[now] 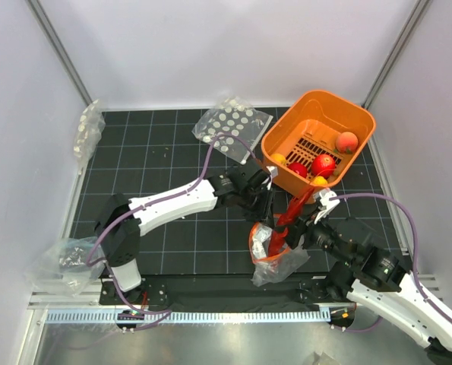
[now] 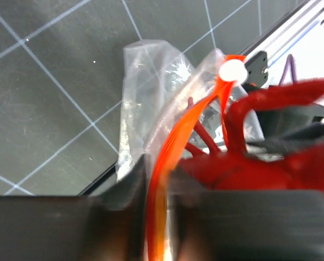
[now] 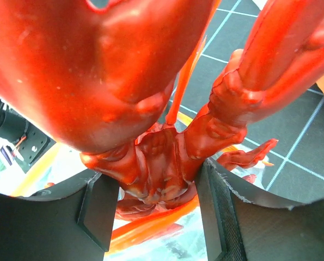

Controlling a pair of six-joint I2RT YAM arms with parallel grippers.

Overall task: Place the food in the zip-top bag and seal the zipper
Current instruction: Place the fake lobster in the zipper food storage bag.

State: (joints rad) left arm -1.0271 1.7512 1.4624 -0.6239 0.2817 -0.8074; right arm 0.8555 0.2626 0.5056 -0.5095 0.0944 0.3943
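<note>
We pinched the zipper (image 2: 175, 138) in our left hand (image 1: 267, 205) in front of the basket. Our right hand (image 3: 156, 201) clenched the toy lobster, tail end inside the zip-top bag (image 1: 282, 266).

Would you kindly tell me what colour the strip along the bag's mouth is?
Orange-red; the zipper strip shows best in the left wrist view.
</note>
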